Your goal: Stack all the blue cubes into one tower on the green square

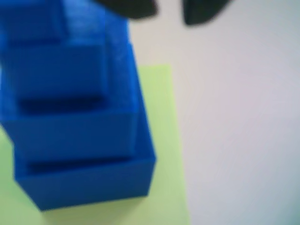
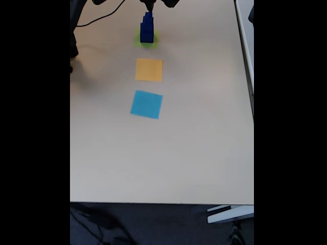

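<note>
The tower (image 1: 75, 126) of several dark blue cubes fills the left half of the wrist view, largest at the bottom and narrowing upward. It stands on the green square (image 1: 164, 140). My gripper (image 1: 168, 10) is open at the top edge, its two dark fingertips (image 1: 136, 7) apart with bare table between them, just right of the tower's top. In the fixed view the tower (image 2: 147, 28) rises from the green square (image 2: 146, 41) at the far end of the table, and the gripper (image 2: 150, 6) hangs directly above it.
An orange paper square (image 2: 149, 69) and a light-blue paper square (image 2: 146, 104) lie in a row nearer the camera. A black cable (image 2: 97, 19) runs at the far left. The pale table (image 2: 204, 127) ends at the right edge.
</note>
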Available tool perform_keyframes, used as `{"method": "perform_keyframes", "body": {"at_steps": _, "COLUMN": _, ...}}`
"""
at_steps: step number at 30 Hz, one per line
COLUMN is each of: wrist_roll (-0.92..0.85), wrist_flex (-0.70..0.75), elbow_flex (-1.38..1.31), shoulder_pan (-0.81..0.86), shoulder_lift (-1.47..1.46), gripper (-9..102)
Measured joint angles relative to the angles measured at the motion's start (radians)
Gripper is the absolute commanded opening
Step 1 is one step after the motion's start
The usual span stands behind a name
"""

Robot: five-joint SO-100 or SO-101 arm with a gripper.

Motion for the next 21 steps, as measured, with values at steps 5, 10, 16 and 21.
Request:
{"method": "perform_keyframes", "body": {"at_steps": 5, "wrist_roll": -0.008, "wrist_flex": 0.000, "elbow_flex": 0.000, "shoulder_pan": 0.000, "shoulder_lift": 0.000, "gripper": 0}}
{"method": "perform_keyframes", "body": {"at_steps": 10, "wrist_roll": -0.009, "wrist_flex": 0.000, "elbow_flex": -0.023, "shoulder_pan": 0.000, "shoulder_lift": 0.000, "gripper": 0}}
{"method": "perform_keyframes", "body": {"at_steps": 16, "wrist_roll": -0.052, "wrist_flex": 0.000, "elbow_flex": -0.198, "shoulder_pan": -0.021, "shoulder_lift": -0.018, "gripper": 0}}
{"method": "perform_keyframes", "body": {"at_steps": 21, "wrist_roll": -0.118, "wrist_flex": 0.000, "elbow_flex": -0.265, "shoulder_pan": -0.009, "shoulder_lift": -0.018, "gripper": 0}}
